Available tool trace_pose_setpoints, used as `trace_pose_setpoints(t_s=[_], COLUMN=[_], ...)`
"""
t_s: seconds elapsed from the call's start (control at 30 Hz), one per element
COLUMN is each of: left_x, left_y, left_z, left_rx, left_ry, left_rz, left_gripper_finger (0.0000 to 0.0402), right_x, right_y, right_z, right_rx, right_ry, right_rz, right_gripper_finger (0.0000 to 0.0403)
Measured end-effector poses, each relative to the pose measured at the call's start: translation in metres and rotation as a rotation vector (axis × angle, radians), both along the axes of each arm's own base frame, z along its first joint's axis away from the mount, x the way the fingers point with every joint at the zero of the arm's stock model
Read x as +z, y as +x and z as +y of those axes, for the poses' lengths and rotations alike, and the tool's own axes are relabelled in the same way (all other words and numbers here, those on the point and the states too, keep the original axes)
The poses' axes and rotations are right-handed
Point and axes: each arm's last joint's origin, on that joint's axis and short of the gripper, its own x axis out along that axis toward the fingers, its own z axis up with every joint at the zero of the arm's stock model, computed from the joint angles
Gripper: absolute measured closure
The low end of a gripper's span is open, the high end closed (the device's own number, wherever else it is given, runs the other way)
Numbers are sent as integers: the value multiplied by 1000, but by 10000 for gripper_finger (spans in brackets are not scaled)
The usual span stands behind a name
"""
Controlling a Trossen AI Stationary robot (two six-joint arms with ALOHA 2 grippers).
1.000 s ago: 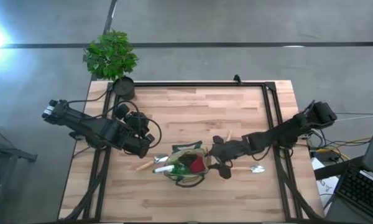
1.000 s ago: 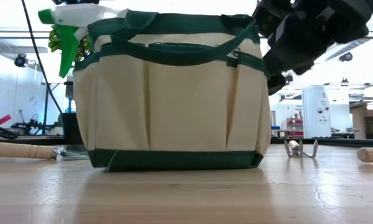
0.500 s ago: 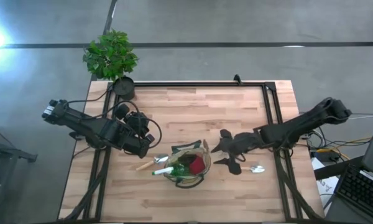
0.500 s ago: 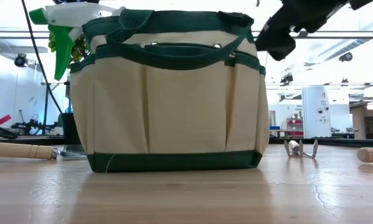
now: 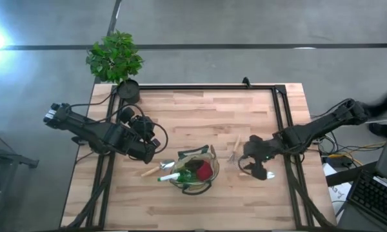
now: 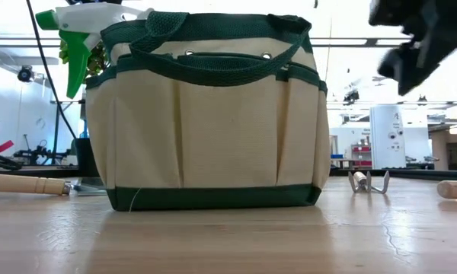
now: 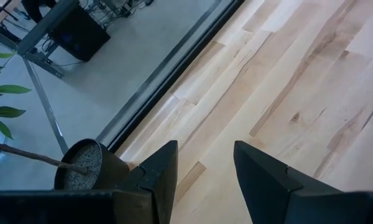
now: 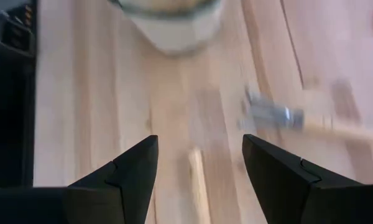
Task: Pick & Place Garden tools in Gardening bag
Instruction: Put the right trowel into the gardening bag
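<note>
The right gripper (image 5: 253, 162) hides a tool beneath it, and the hand rake (image 8: 280, 116) shows blurred.

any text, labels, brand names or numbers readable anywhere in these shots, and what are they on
None can be read.
The gardening bag shows plain fabric with no print on the side in view.
The spray bottle sticking out of it shows no label.
The machine in the room behind carries small marks, too small to read.
The paper by the keyboard is too small to read.

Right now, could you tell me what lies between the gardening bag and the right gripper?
In the high view, a hand rake lies between the gardening bag and the right gripper.
</note>
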Motion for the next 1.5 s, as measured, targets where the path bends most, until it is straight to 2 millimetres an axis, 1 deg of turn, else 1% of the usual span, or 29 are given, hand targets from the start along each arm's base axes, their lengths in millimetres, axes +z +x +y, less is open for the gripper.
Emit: trace_pose_setpoints(t_s=[0.13,0.33,0.6,0.87,1.03,1.13,1.2,1.27,1.43,1.5], left_x=[0,0,0,0,0,0,0,0,0,0], left_y=[0,0,0,1,1,1,1,1,1,1], left_z=[0,0,0,0,0,0,0,0,0,0], left_rx=[2,3,6,6,6,6,6,6,5,5], left_ry=[10,16,13,11,10,10,9,9,7,7], left_rz=[-5,-7,-14,-16,-16,-16,-16,-17,-21,-22], left_gripper_finger=[241,241,241,241,241,241,241,241,241,241], right_x=[-10,-36,-60,-89,-100,-103,-103,-102,-98,-96], right_y=[-16,-24,-21,-17,-13,-11,-11,-10,-9,-7], right_z=[7,24,40,50,54,55,55,56,55,54], right_rx=[-56,-49,-30,-12,-7,-7,-8,-9,-26,-42], right_ry=[0,-31,-99,-176,-194,-196,-194,-189,-200,-225], right_rz=[151,287,398,508,535,536,533,522,461,418], right_gripper_finger=[177,177,177,177,183,204,227,258,352,356])
